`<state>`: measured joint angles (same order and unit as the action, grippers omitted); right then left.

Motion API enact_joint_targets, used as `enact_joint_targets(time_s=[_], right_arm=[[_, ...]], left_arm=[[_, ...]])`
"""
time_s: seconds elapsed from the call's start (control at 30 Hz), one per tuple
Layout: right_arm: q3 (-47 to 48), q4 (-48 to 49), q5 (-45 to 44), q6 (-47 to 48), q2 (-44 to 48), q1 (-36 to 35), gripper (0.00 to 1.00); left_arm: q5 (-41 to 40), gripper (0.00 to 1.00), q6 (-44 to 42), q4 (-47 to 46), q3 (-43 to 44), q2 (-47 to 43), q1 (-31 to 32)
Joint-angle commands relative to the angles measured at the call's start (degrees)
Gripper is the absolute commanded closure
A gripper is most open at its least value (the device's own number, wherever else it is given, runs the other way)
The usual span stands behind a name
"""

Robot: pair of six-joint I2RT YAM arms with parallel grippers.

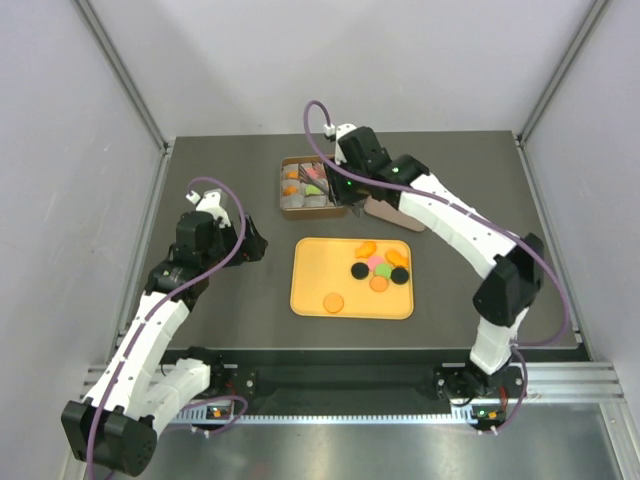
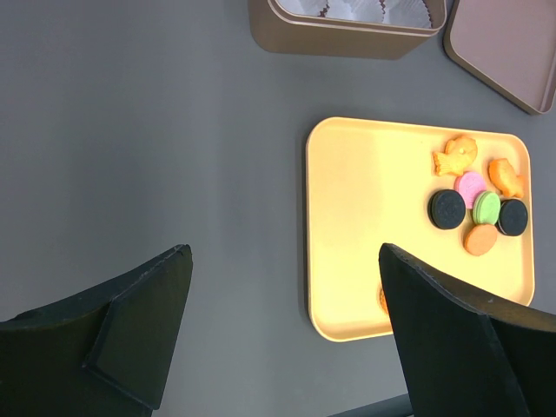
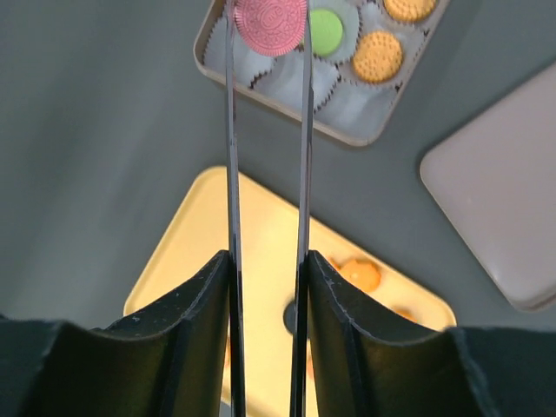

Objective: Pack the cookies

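Note:
My right gripper [image 3: 267, 261] is shut on a pair of thin metal tongs [image 3: 230, 130]. The tong tips pinch a pink cookie [image 3: 270, 24] above the brown box [image 3: 347, 130] of paper cups. A green cookie [image 3: 326, 30] and an orange cookie [image 3: 378, 56] lie in cups there. In the top view the right gripper [image 1: 345, 190] hangs over the box [image 1: 285, 190]. More cookies lie on the yellow tray [image 1: 310, 290]: one orange [image 1: 334, 301] alone, black [image 1: 359, 269], pink [image 1: 376, 262] and green [image 1: 381, 272] in a cluster. My left gripper [image 1: 255, 245] is open and empty left of the tray [image 2: 347, 226].
The box's brown lid [image 1: 395, 213] lies on the table right of the box; it also shows in the right wrist view [image 3: 499, 217] and the left wrist view [image 2: 504, 52]. Two fish-shaped orange biscuits [image 2: 455, 156] sit on the tray's far side.

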<state>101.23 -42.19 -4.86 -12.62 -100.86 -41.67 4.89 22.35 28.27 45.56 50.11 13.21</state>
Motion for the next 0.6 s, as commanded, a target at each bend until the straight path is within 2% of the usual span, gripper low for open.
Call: enact_joint_targets(time_s=[0.0,0.13,0.57], right_arm=[[6.7,3.9,1.2,0.0,-4.8,1.1,0.64],[9.4,4.8,3.5,-1.1,-8.4,1.0,0.64],[8.7,7.7,7.5,-3.4,-14.4,0.5,0.64]], left_arm=[[-0.4,0.07,0.0,-1.8,0.1,-0.9,-0.3],[-0.8,0.07,0.0,-1.7,0.1,-1.2,-0.3],[-0.5,0.07,-0.2,-1.8,0.2,-0.8,-0.3]])
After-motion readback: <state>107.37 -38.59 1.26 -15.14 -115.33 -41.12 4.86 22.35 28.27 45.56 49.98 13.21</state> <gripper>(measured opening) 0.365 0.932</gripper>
